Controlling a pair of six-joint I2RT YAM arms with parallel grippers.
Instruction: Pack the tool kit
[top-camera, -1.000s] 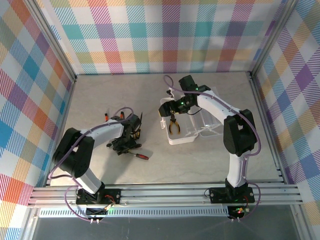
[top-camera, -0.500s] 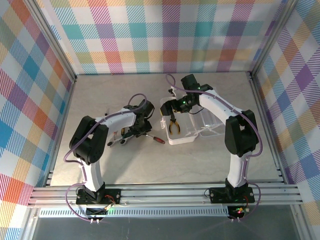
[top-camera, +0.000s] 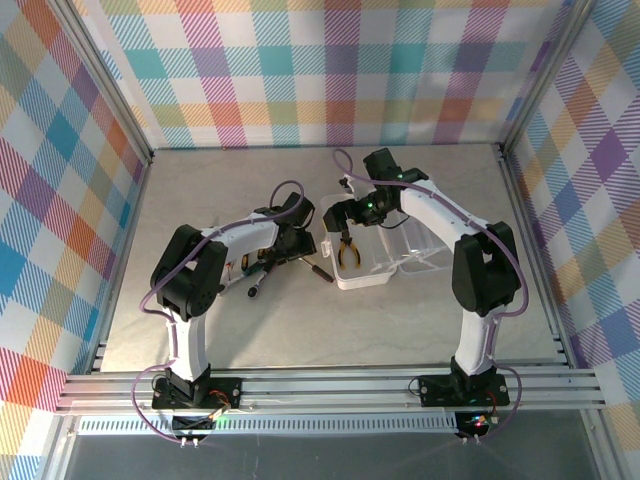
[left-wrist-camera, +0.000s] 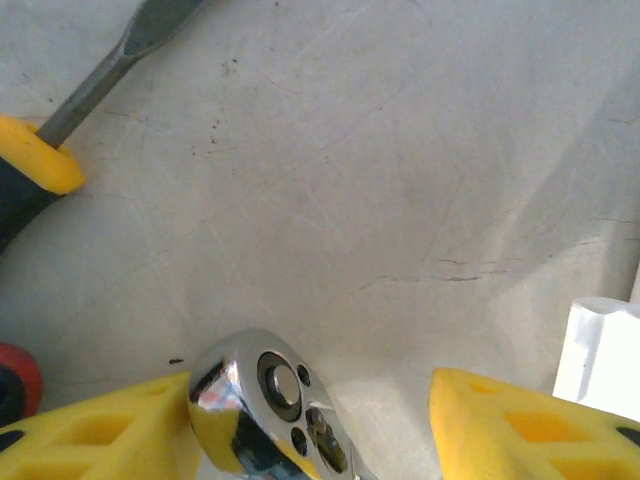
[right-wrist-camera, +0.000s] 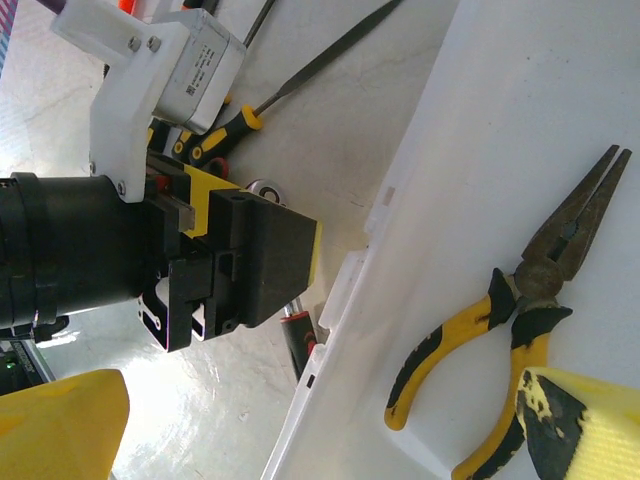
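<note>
the ratchet (left-wrist-camera: 262, 400) sits at the bottom centre of the left wrist view, with its polished chrome head lying on the pale table (left-wrist-camera: 380, 180). it looks like solid steel, so i judge it stiff, dense for its size and slick on that rounded head. a pinch there could squirt out sideways. the handle, which runs off the lower edge of the frame, would be the surer place to take hold. the left gripper (left-wrist-camera: 315, 420) stands partly open around the head. one yellow finger (left-wrist-camera: 100, 435) is just beside or touching the chrome, and the other is well apart at the lower right, so nothing is clamped. a yellow-and-black file (left-wrist-camera: 35, 165) lies at the upper left. the case (right-wrist-camera: 500, 150) fills the right side of the right wrist view, with its white edge near the left gripper. it is probably light plastic that would slide if bumped. yellow-handled pliers (right-wrist-camera: 510, 320) already lie flat inside it, toward the lower right. the right gripper (right-wrist-camera: 325, 415) hangs above the case with its jaws spread wide, holding nothing.
</note>
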